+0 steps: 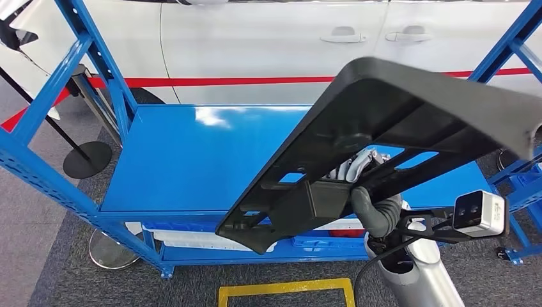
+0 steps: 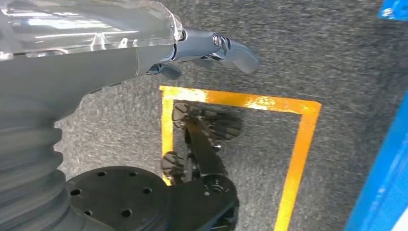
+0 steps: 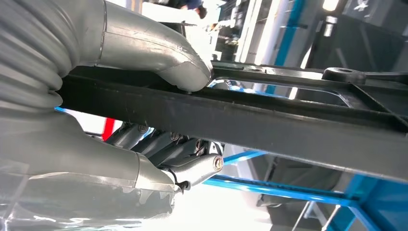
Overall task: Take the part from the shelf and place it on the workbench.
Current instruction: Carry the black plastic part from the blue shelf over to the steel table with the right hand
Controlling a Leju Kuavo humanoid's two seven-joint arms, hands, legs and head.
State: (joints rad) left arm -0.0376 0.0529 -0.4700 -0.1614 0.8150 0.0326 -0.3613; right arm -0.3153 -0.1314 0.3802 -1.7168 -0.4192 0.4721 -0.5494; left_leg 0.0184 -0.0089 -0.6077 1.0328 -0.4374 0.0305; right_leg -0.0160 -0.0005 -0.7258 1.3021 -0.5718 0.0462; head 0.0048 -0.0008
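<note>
A large black plastic part (image 1: 383,128), flat with ribs and cut-outs, hangs tilted in the air above the blue shelf (image 1: 192,160). My right hand (image 1: 367,185) grips one of its bars from underneath, thumb on one side and fingers on the other. In the right wrist view the thumb (image 3: 178,62) presses on the black bar (image 3: 269,120) and the fingers (image 3: 159,144) curl under it. My left hand (image 2: 211,48) hangs over the grey carpet with its fingers loosely out and nothing in it.
The blue shelf frame has slanted posts at left (image 1: 70,57) and right (image 1: 511,38). A white car (image 1: 287,45) stands behind a red barrier tape (image 1: 224,81). A yellow square (image 1: 284,291) is marked on the carpet. A round black stand base (image 1: 87,160) sits at left.
</note>
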